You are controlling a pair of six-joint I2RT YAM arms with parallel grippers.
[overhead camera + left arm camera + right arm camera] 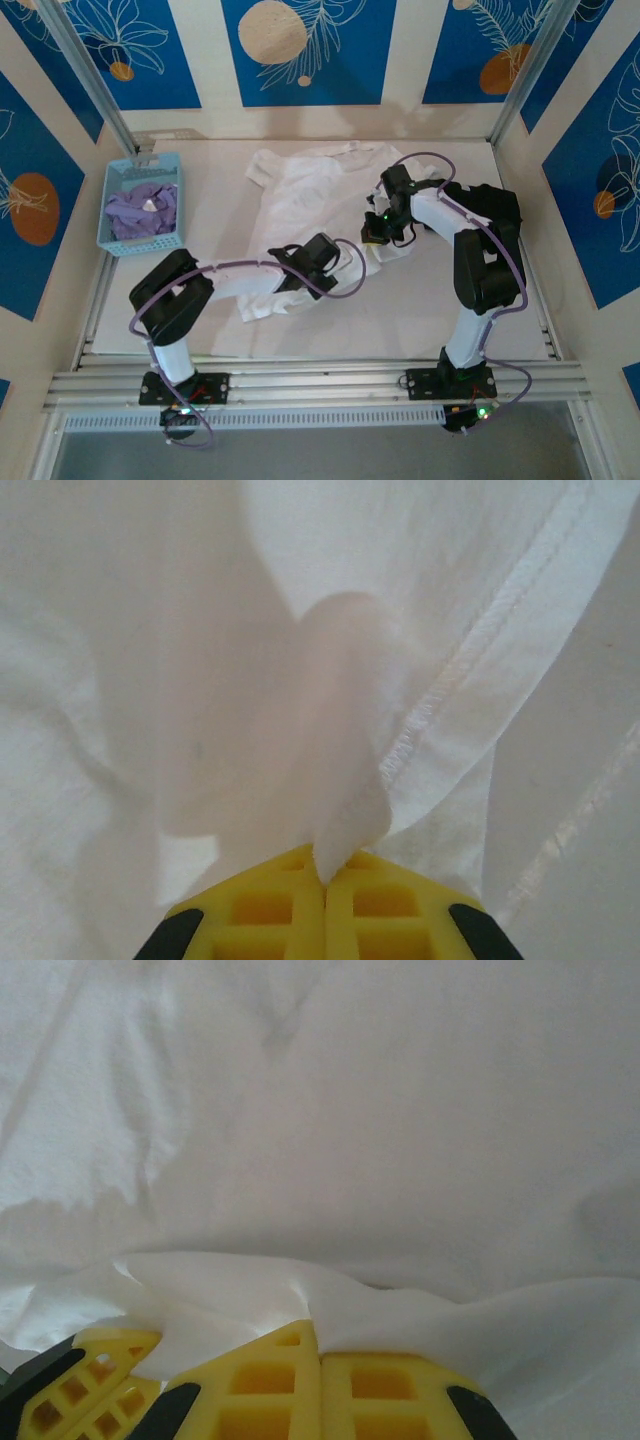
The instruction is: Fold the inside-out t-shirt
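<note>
Two pincers are each pressed tight on white cloth. The left pincer point(325, 875) has its yellow fingers point(265, 910) pushed together, and a thin fold of the inside-out t-shirt point(120, 680) is pinched between the tips. The fold stands up from the tips like a soft little tube. Just beside it, on the right, runs a stitched hem point(470, 650) of the shirt, going up at a slant. Under that edge you can see a bit of the pale surface point(590, 810).

The right pincer point(318, 1345) has its yellow fingers point(385, 1400) together too, with no gap between them. A bunched edge of the same shirt lies over the tips and is caught where they meet. Past the tips, more white cloth spreads out in soft wrinkles.

From above, the shirt lies in the middle of the white surface point(420, 320), spread toward the far side and crumpled on the near side. The left arm point(175, 300) reaches in from the near left, with its end on the near edge of the shirt. The right arm point(480, 260) bends in from the right, with its end on the right side of the shirt. The two arm ends are near each other but do not touch.

Well apart from the shirt, at the far left of the surface, sits a blue basket point(104, 215). A lavender-purple garment point(140, 210) is bundled up inside it. Walls with big blue panels point(300, 50) stand around the surface.
</note>
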